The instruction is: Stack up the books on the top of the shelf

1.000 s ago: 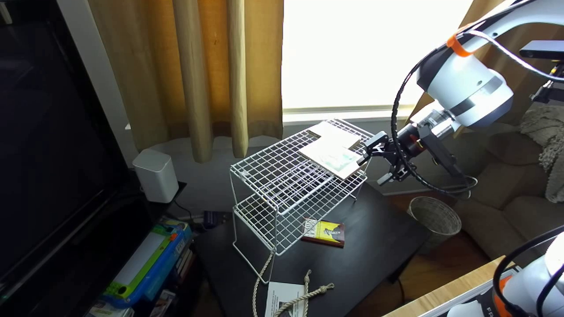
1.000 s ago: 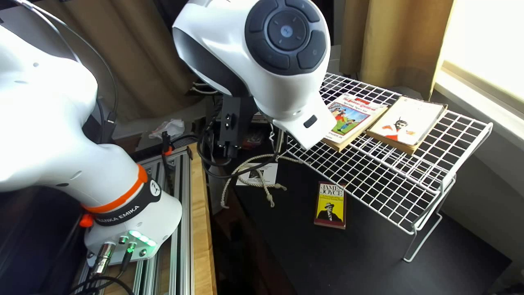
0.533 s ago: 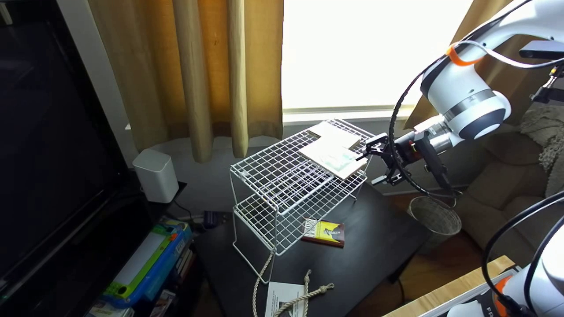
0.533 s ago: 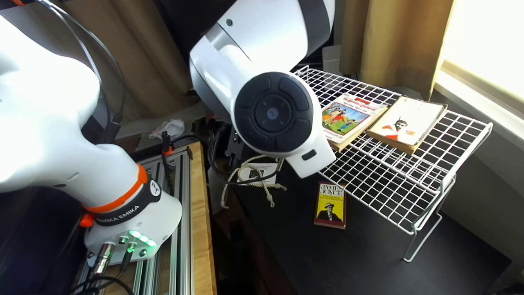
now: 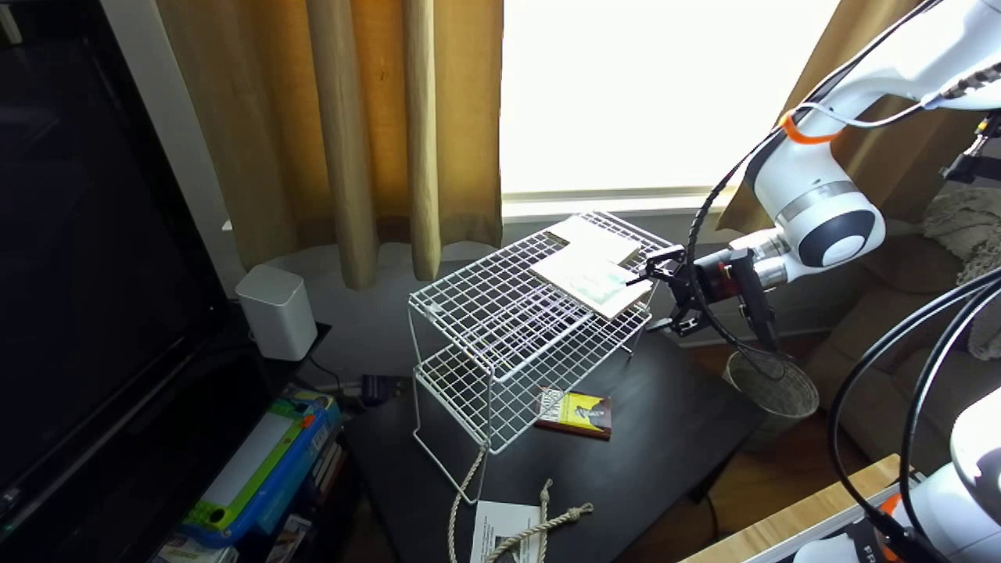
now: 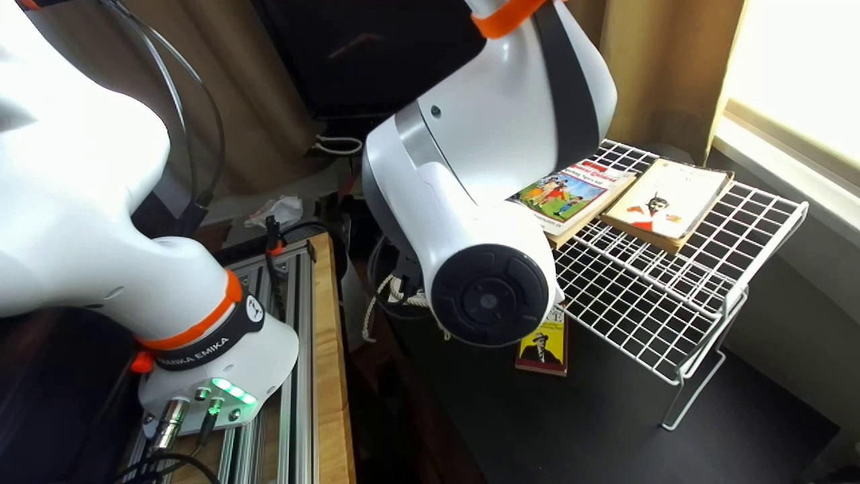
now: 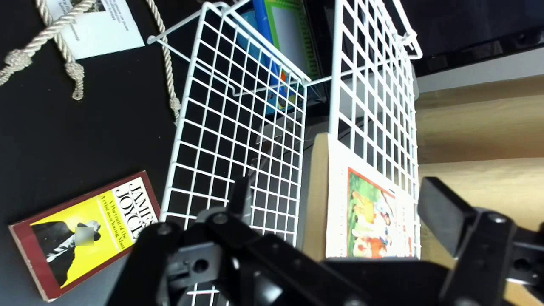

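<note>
Two flat white paper books lie side by side on top of the boxy white wire shelf. The black two-fingered gripper is spread wide, near one book.

Shelf is showing white throughout, in a sq. grid patt. In an exterior view the left book is showing a white cover w/ red title letters & a green-and-blue pic.; the right book is showing off-white w/ a red, white & dk. fig. Both are showing tan page edges. Joyce book is showing yellow w/ a b/w fig. & maroon edges. Table is looking plain blk. Claw is looking blk. too, its pads gry. Arm is showing wht. w/ dk. bands & an orange ring. Rope is showing cream in a twisted patt. Far curtain is looking golden tan.
</note>
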Controlling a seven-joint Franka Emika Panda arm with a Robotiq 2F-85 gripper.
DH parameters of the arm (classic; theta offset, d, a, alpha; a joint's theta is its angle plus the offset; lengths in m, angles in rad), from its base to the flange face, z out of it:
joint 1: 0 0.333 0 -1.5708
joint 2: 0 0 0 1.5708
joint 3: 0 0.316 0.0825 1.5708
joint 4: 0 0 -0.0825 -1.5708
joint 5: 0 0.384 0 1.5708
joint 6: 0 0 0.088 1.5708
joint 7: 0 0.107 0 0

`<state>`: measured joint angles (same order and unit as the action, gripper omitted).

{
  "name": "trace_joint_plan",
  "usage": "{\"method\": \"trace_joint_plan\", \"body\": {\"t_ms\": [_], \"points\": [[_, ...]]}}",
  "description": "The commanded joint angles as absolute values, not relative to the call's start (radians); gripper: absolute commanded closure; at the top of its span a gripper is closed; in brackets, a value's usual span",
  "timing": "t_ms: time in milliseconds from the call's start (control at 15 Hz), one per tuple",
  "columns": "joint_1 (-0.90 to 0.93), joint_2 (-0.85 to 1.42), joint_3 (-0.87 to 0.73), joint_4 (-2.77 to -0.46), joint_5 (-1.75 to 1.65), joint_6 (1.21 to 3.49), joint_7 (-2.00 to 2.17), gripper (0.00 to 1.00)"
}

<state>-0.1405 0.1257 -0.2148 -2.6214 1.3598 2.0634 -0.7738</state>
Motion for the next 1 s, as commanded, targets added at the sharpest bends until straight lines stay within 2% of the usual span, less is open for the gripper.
{"method": "trace_joint_plan", "body": {"t_ms": [0, 400, 467, 533, 667, 933], "points": [[-0.173, 0.225, -0.204, -2.558, 1.429, 1.983, -0.850, 0.00], [-0.172, 0.327, -0.196, -2.486, 1.507, 1.930, -0.894, 0.00], [-0.171, 0.338, -0.195, -2.479, 1.516, 1.926, -0.898, 0.03], [-0.170, 0.348, -0.194, -2.472, 1.524, 1.924, -0.900, 0.23], [-0.170, 0.365, -0.194, -2.460, 1.533, 1.915, -0.900, 0.30], [-0.167, 0.385, -0.195, -2.445, 1.536, 1.901, -0.889, 0.63]]}}
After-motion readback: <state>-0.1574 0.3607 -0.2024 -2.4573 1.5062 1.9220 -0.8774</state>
